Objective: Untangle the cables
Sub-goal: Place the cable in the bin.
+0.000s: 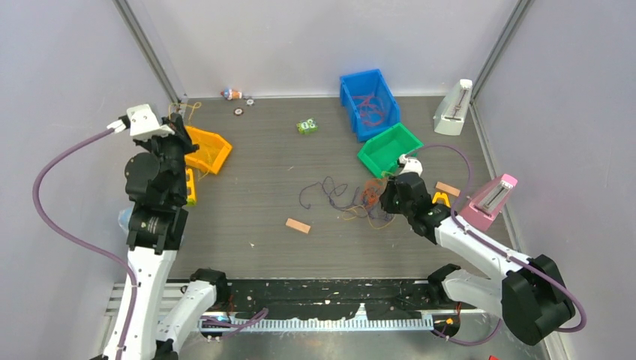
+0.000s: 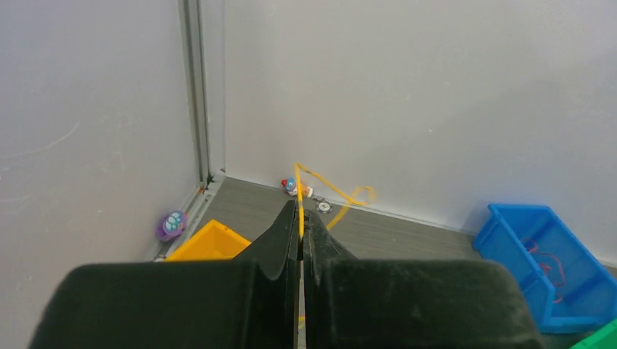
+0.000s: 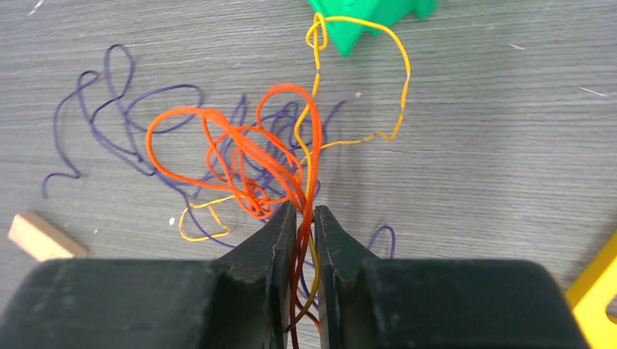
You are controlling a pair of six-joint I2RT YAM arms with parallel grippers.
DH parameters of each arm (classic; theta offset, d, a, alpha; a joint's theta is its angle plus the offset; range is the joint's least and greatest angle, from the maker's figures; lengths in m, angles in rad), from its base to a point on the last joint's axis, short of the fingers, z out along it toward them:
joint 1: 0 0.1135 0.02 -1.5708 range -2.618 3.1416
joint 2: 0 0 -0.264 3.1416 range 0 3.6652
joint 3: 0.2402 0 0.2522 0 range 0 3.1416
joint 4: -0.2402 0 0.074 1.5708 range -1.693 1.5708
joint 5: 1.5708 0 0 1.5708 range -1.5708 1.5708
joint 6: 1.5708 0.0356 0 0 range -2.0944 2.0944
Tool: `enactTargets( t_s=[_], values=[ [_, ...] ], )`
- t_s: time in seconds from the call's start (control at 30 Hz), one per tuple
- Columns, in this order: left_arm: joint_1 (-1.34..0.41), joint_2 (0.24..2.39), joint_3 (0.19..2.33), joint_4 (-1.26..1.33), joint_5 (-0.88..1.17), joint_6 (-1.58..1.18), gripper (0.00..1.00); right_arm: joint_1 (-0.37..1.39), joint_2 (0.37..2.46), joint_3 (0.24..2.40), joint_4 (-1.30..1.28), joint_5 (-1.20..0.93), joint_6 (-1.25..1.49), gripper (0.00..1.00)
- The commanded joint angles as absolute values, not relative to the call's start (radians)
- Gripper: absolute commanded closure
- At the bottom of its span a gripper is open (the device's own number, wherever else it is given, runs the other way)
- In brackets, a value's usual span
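The cables lie as a loose tangle point(image 1: 352, 199) on the grey floor right of centre. Up close it is orange-red loops point(image 3: 240, 153), purple strands point(image 3: 116, 116) and an orange-yellow strand point(image 3: 396, 73). My right gripper point(image 3: 304, 211) point(image 1: 384, 196) sits at the tangle's right edge. Its jaws are slightly open around a few orange-red strands and one yellow strand. My left gripper point(image 2: 303, 211) point(image 1: 180, 124) is raised at the far left, above the yellow bin point(image 1: 208, 148). It is shut on a single yellow cable point(image 2: 331, 190) that loops out past the fingertips.
A blue bin point(image 1: 367, 101) holding a red cable and a green bin point(image 1: 388, 148) stand behind the tangle. A wooden block point(image 1: 298, 225) lies in front of it. A white stand point(image 1: 453, 109) and a pink one point(image 1: 491, 201) line the right wall. Small toys point(image 1: 306, 126) sit near the back wall.
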State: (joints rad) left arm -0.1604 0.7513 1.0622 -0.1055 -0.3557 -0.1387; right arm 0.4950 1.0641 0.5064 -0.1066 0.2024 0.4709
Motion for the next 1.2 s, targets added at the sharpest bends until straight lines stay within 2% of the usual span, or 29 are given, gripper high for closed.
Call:
enactTargets(
  t_s=[0.0, 0.1, 0.4, 0.57, 0.73, 0.93, 1.17],
  values=[
    [-0.147, 0.833, 1.155, -0.137, -0.284, -0.108, 1.0, 0.489, 1.041, 0.55, -0.021, 0.005, 0.41, 0.76],
    [-0.137, 0.889, 1.156, -0.116, -0.269, -0.139, 1.0, 0.491, 1.042, 0.555, 0.048, -0.101, 0.381, 0.74],
    [-0.062, 1.06, 1.183, -0.057, -0.227, -0.215, 1.0, 0.491, 1.051, 0.574, 0.087, -0.172, 0.351, 0.73],
    [0.053, 1.176, 1.194, -0.009, -0.167, -0.295, 1.0, 0.491, 1.075, 0.575, 0.111, -0.225, 0.359, 0.73],
    [0.165, 1.293, 1.206, 0.086, -0.116, -0.351, 1.0, 0.491, 1.082, 0.573, 0.122, -0.241, 0.366, 0.73],
    [0.219, 1.463, 1.193, 0.19, -0.108, -0.403, 1.0, 0.491, 1.076, 0.57, 0.123, -0.235, 0.379, 0.74],
    [0.261, 1.66, 1.215, 0.271, -0.005, -0.542, 1.0, 0.491, 1.083, 0.57, 0.13, -0.243, 0.398, 0.75]
  ],
)
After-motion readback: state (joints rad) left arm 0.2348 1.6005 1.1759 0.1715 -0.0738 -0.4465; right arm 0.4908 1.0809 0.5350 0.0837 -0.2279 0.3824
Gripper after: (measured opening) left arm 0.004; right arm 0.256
